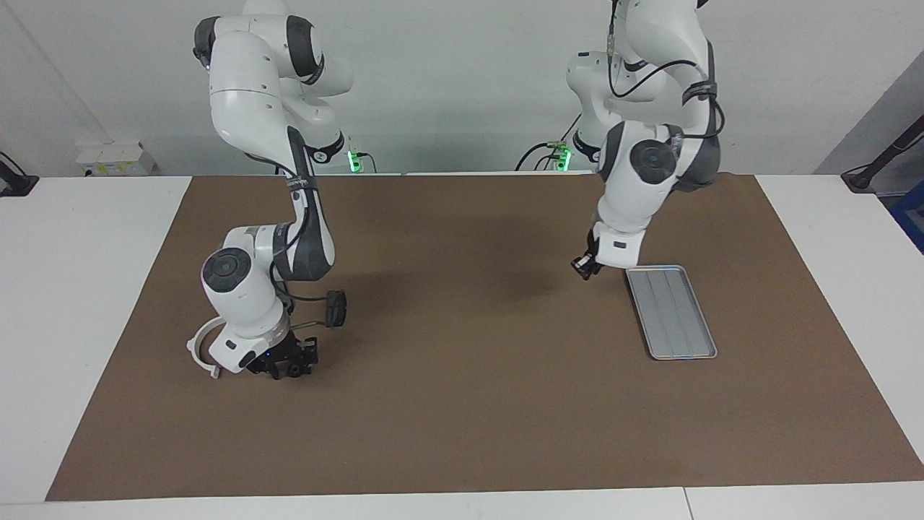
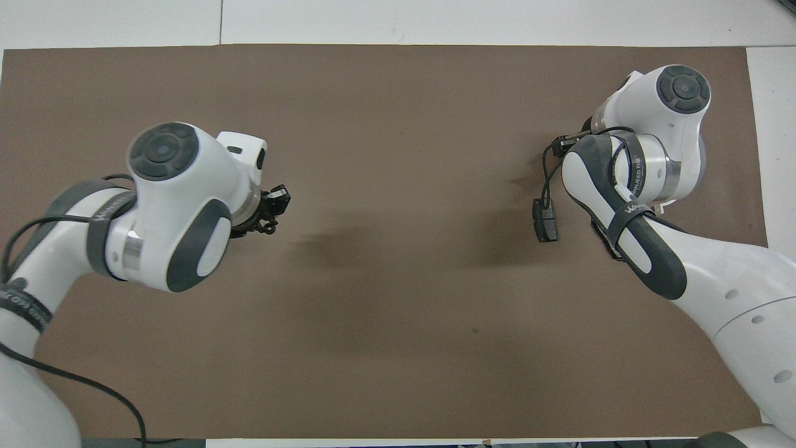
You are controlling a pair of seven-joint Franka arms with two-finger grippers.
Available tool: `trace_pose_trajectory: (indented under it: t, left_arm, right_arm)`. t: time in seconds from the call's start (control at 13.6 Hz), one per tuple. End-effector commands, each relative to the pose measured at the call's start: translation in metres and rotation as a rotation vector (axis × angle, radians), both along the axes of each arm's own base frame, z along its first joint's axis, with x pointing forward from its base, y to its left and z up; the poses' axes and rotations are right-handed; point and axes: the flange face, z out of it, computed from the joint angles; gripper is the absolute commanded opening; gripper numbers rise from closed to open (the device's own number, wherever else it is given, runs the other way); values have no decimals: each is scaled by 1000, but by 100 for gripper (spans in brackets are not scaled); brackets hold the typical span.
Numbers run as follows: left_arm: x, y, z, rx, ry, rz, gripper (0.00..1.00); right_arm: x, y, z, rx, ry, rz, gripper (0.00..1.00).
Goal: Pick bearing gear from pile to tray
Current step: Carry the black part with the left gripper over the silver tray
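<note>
Facing view | left gripper hung over the mat just off the tray's eleven-o'clock corner, tips slightly apart; any part between them was too small to tell | right gripper sat low at the pile, eight o'clock on the mat; its state could not be told | tray showed no part; delivery judged pending

One camera sits high across the table and faces the two robot arms, looking down at a slant so the whole brown mat, both arm bases and the wall show. The other hangs high above the robots' own end, looking forward and steeply down, closer in, so the arms fill the lower corners. Both views share the brown mat, turned half around between them; the tray shows only in the facing view.
</note>
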Motion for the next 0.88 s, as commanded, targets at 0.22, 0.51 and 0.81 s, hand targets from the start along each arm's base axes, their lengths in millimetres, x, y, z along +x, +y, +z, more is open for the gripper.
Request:
trace_pose_trajectory:
  t: [0.22, 0.51, 0.81]
  left_arm:
    - [-7, 145, -29, -31, -56, -132, 0]
    - [-15, 152, -57, -25, -93, -119, 0]
    - [-19, 160, -71, -24, -91, -109, 0]
  right_arm:
    - [-9, -3, 1, 24, 6, 6, 30]
    - [-11, -3, 0, 23, 9, 10, 2]
    - [-9, 14, 10, 25, 12, 26, 0]
